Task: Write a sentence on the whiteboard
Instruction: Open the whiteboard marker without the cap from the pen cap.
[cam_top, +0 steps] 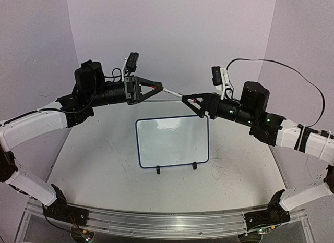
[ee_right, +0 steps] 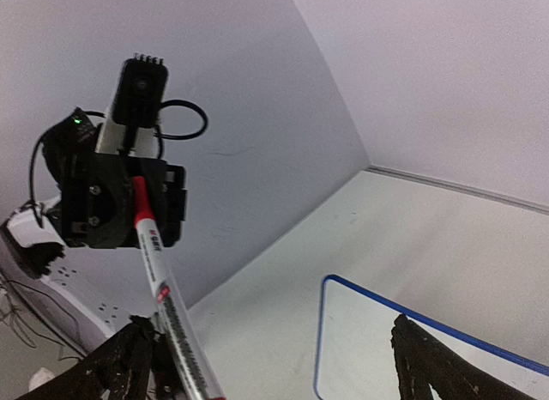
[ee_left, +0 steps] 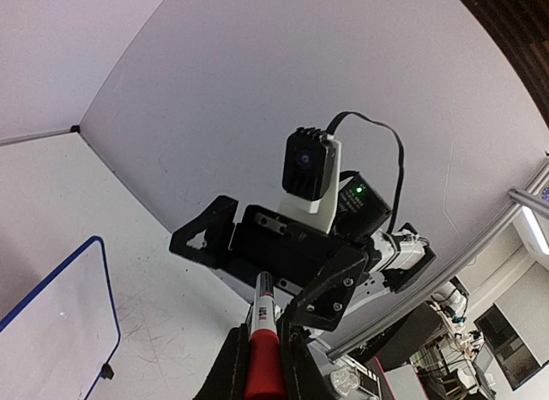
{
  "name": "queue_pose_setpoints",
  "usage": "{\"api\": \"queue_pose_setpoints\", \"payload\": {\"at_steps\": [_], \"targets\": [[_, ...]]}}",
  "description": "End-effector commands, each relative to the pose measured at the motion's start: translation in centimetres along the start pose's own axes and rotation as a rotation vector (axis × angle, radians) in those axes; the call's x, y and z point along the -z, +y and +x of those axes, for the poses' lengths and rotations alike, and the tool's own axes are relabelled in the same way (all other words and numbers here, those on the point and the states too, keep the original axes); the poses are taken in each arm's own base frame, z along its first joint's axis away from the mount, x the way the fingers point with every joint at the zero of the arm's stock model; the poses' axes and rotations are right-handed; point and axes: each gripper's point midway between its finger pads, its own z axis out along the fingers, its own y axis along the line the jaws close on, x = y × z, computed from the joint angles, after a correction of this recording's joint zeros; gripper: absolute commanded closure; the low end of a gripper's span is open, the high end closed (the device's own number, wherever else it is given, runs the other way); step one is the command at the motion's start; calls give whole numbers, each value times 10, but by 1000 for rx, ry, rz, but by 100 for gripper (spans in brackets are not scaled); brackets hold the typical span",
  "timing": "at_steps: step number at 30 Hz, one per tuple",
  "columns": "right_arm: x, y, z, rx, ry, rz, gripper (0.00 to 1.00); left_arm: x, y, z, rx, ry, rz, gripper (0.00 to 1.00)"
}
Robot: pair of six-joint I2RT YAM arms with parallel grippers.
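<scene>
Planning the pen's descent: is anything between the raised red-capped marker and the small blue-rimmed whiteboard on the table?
Nothing visible does. Only open air separates the slim red-capped marker, held by the left gripper, from the glossy white blue-rimmed whiteboard; its face is bare.

A small rectangular whiteboard point(cam_top: 172, 141) rests on the table point(cam_top: 104, 165), near its middle, with its long sides running left to right. It has rounded corners and a thin dark blue rim. Two small black feet sit along its near edge. Its glossy face is plain white, turned upward, with a bright reflection near the far edge. Both wrist views catch one blue-rimmed corner point(ee_left: 51, 331) point(ee_right: 360, 348).
</scene>
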Motion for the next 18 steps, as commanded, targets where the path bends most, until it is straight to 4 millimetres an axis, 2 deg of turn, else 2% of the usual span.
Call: {"api": "queue_pose_setpoints", "payload": {"at_steps": [1, 4, 6, 10, 18], "targets": [[-4, 51, -32, -75, -119, -297, 2, 5, -27, -22, -33, -94, 114, 100], [-7, 63, -36, -81, -148, -375, 5, 4, -26, -21, -18, -100, 130, 100], [-8, 68, -41, -70, -167, -392, 14, 2, -24, -19, -8, -94, 132, 100], [-15, 72, -43, -60, -166, -395, 22, 1, -21, -16, 6, -89, 135, 100], [-27, 70, -40, -50, -111, -380, 56, 0, -20, -11, 5, -71, 143, 100]]}}
